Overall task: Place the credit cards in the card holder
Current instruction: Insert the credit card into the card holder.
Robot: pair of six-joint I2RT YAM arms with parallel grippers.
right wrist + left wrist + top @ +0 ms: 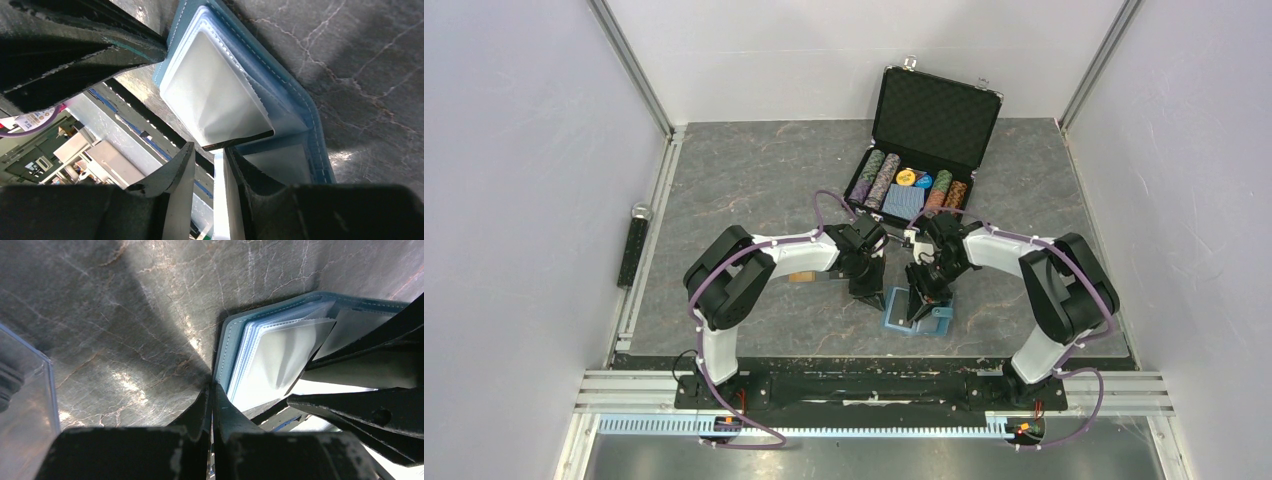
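Left gripper [212, 390] clenches a corner of the card holder [227, 345]; right gripper [210, 150] hovers at a clear sleeve [215, 95], part open. Any card should slide in flat, holder pinned.

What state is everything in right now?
card holder: open, clear sleeves fanned up.
left gripper: shut, tips at the holder's edge.
right gripper: over the sleeves; part open.
orange-gold card: flat on table, outside the holder.
black case: lid open.
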